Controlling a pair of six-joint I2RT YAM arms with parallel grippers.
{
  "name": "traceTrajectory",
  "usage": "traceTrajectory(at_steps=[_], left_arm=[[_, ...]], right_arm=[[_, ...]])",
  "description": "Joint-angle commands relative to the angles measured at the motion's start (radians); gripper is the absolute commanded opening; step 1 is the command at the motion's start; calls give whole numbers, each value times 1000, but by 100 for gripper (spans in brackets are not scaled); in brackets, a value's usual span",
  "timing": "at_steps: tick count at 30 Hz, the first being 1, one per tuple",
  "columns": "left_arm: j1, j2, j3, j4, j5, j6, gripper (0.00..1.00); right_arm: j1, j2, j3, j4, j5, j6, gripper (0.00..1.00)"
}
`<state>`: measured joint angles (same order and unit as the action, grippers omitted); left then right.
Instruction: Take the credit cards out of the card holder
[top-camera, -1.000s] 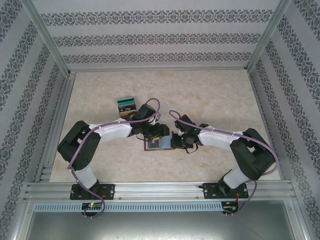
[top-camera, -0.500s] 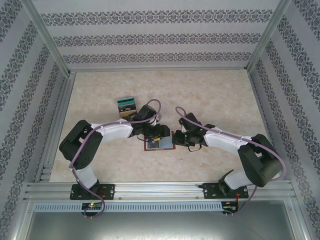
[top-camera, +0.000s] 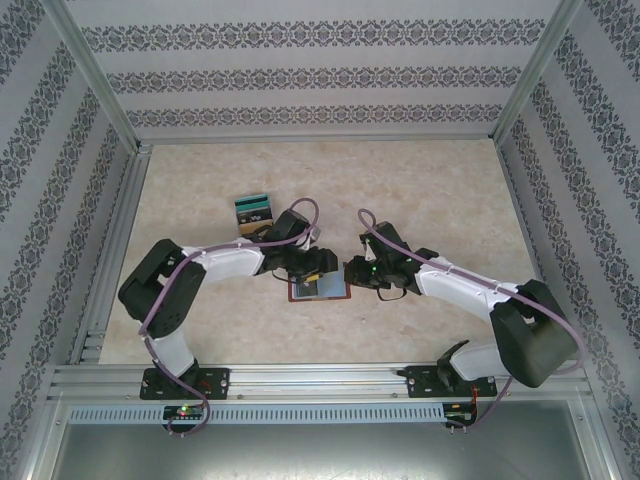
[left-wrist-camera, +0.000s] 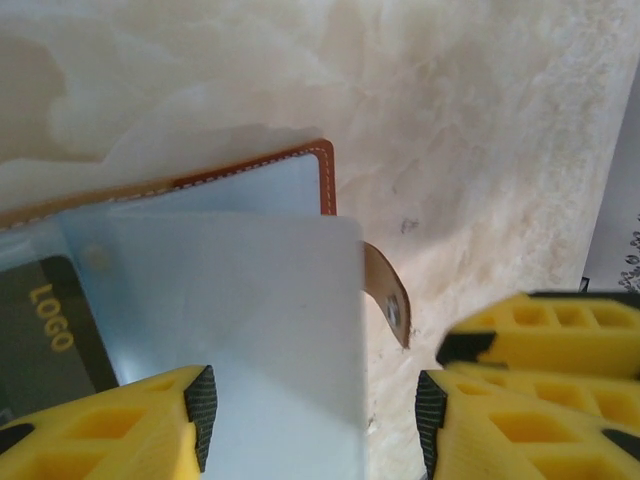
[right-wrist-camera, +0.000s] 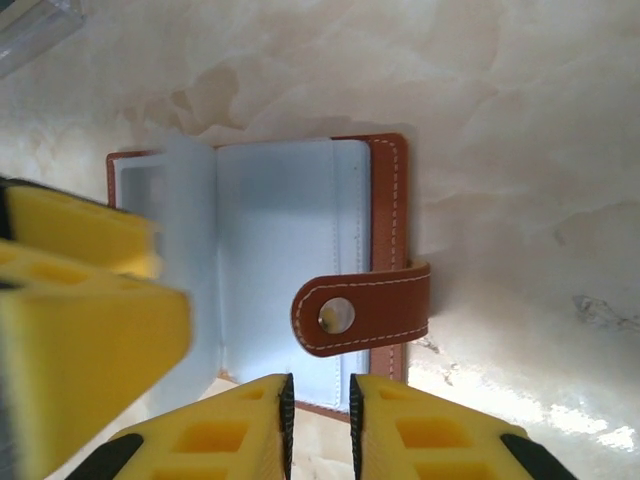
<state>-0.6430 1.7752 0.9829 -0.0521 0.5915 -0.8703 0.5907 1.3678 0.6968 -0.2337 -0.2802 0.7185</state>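
Observation:
The brown card holder (top-camera: 320, 290) lies open on the marble tabletop between both grippers. My left gripper (top-camera: 316, 266) is over its far edge, jaws open (left-wrist-camera: 315, 420), with a blue-grey sleeve (left-wrist-camera: 250, 300) lying between the pads but not pinched. A black credit card (left-wrist-camera: 45, 330) marked LOGO sits in a sleeve at the left. My right gripper (top-camera: 352, 272) hovers at the holder's right edge, jaws (right-wrist-camera: 318, 410) a narrow gap apart with nothing in it, just below the snap tab (right-wrist-camera: 360, 310). Loose credit cards (top-camera: 252, 210), teal and black, lie stacked to the far left.
Aluminium frame rails run along the front (top-camera: 320, 380) and the left side (top-camera: 110, 250), with patterned walls around the table. A clear plastic edge (right-wrist-camera: 30, 25) shows at the top left of the right wrist view.
The right arm has stretched out lower and further right, and its gripper has edged slightly away from the holder's right side. The left gripper and the holder have hardly moved.

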Motion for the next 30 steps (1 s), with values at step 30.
traceTrajectory(at_steps=[30], left_arm=[[114,-282,-214,-94,-136,-47,49]], right_arm=[[70,221,72,157,-111,72,17]])
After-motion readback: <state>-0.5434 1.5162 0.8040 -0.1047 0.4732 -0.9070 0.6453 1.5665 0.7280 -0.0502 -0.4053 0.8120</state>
